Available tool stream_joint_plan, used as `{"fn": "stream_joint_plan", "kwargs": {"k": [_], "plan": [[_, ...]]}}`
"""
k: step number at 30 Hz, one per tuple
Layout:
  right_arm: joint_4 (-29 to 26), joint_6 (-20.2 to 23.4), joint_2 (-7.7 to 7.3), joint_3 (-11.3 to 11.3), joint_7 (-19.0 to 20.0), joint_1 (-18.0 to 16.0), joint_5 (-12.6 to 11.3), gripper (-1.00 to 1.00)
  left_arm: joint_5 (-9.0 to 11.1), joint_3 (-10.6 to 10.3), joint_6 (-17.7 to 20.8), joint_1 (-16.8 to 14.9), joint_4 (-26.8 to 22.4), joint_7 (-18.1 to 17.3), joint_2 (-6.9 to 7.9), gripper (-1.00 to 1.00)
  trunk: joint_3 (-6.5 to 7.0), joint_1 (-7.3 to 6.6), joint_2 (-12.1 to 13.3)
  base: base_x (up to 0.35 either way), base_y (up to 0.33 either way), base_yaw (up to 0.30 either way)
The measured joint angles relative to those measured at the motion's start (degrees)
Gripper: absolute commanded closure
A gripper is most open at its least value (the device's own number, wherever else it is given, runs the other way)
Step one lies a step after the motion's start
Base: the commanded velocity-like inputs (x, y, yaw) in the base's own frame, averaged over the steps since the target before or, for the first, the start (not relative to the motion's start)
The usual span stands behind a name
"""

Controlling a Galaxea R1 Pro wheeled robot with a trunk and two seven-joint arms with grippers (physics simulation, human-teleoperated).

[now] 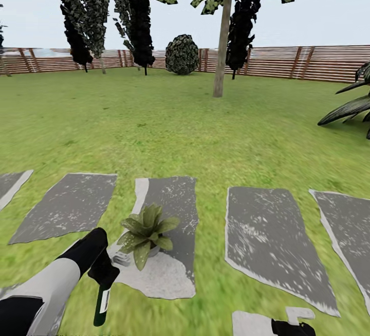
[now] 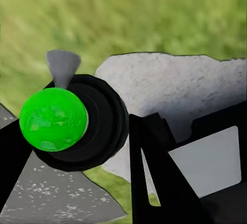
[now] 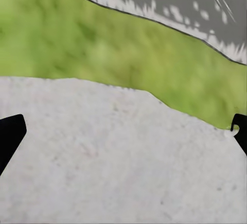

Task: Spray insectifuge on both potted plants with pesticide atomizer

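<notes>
One potted plant (image 1: 146, 232), a rosette of pointed green leaves in a tiny grey pot, stands on a grey stepping slab (image 1: 174, 199). Just left of it, my left gripper (image 1: 105, 272) is shut on the pesticide atomizer (image 1: 102, 302), a slim dark bottle with a white label that hangs down below the hand. In the left wrist view the atomizer's green-lit top (image 2: 53, 119) and grey nozzle (image 2: 63, 67) sit between the black fingers (image 2: 154, 177). My right gripper (image 1: 294, 326) is low at the front right. It is open (image 3: 123, 136) over a pale slab, holding nothing.
Several grey slabs (image 1: 267, 238) lie in a row across the lawn. A tree trunk (image 1: 222, 42) stands mid-lawn, with dark trees, a round bush (image 1: 181, 54) and a brown slatted fence (image 1: 318, 62) behind. Spiky dark leaves (image 1: 352, 107) reach in at the right edge.
</notes>
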Motion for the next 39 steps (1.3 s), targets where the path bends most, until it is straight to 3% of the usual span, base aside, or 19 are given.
{"fn": "stream_joint_plan", "kwargs": {"k": [4,5,7,11,12,14,20,30,39], "plan": [[0.2,0.0,-0.25,0.1,0.0,0.0,0.1,-1.0,0.1,0.0,0.1,-0.8,0.0,-0.4,-0.14,1.0,0.0,0.0,0.0,0.0,0.0,0.006],[0.3,0.0,-0.36,0.1,0.0,0.0,0.1,-1.0,0.2,-1.0,0.2,-1.3,-0.1,-1.1,-0.34,1.0,0.0,0.0,0.0,0.0,0.0,0.0],[0.3,0.0,-0.43,0.1,0.0,0.0,0.1,-1.0,0.2,-5.2,0.2,-3.0,-0.1,-4.3,-0.58,1.0,0.0,0.0,0.0,0.0,0.0,0.0],[0.3,0.0,-0.47,0.2,0.0,0.0,0.2,-1.0,0.2,-18.3,0.2,-7.9,-0.1,-18.3,-0.18,1.0,0.01,0.0,0.0,0.0,0.0,0.0],[0.3,0.0,-0.45,0.2,0.0,0.0,0.2,-1.0,0.1,-20.5,0.2,-9.0,-0.1,-20.2,-0.01,1.0,0.01,0.0,0.0,0.0,0.0,0.0],[0.3,0.0,-0.42,0.2,0.0,0.0,0.2,-1.0,-0.1,-22.0,0.2,-10.0,-0.1,-21.5,0.57,1.0,0.0,0.0,0.0,0.0,0.0,0.0],[0.1,0.1,-0.15,0.2,0.0,0.0,0.1,-1.0,-0.1,-23.0,0.2,-10.7,-0.2,-22.5,3.9,1.0,0.0,0.0,0.0,0.0,0.0,0.042],[0.1,0.0,0.04,0.1,0.0,0.0,0.1,-1.0,-0.1,-22.7,0.4,-10.2,-0.3,-22.7,4.15,1.0,0.0,-0.01,0.0,0.028,-0.06,0.26],[0.0,0.0,-0.05,0.1,0.0,0.0,0.1,-1.0,-0.1,-22.6,0.3,-9.7,-0.5,-22.5,3.77,1.0,0.0,-0.02,0.0,0.208,-0.208,0.042]]}}
